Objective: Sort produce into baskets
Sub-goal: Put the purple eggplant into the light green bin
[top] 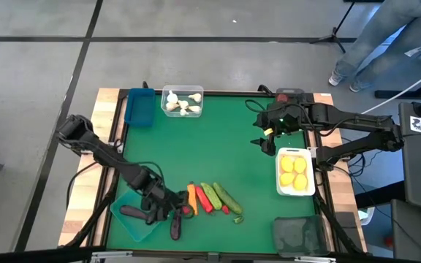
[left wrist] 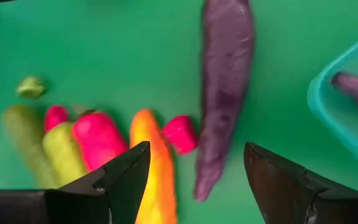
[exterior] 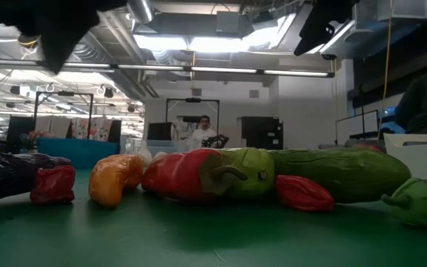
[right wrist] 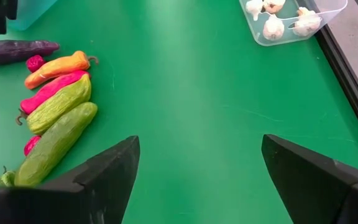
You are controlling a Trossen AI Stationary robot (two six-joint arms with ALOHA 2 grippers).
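High view: the green table (top: 232, 146) carries the sorting scene. At the near left, the left gripper (top: 168, 207) hangs over the mat just beside a purple eggplant (top: 175, 225) that lies on the mat at the right edge of the teal basket (top: 126, 218). The left wrist view shows its fingers (left wrist: 120, 180) spread apart with nothing between them, the eggplant (left wrist: 224, 87) and an orange pepper (left wrist: 155, 168) lying on the mat beyond them. A second eggplant (top: 131, 212) rests inside the teal basket.

Right of the gripper a row of produce lies close together near the front edge: the orange pepper (top: 191, 196), a red pepper (top: 202, 199), a green pepper (top: 210, 195) and a green cucumber (top: 226, 197), with a small red piece (top: 187, 210) beside the orange pepper and a small green piece (top: 239, 218) at the cucumber's near end.

At the far edge, a blue basket (top: 139, 107) stands left of a clear basket (top: 183, 101) that holds white garlic (top: 182, 107). At the right, a white basket (top: 296, 173) holds yellow lemons (top: 294, 172), and a dark basket (top: 299, 235) stands at the near right corner.

The right gripper (top: 267, 134) waits above the far right of the mat, just beyond the white basket; its fingers (right wrist: 104, 174) stand wide and empty.
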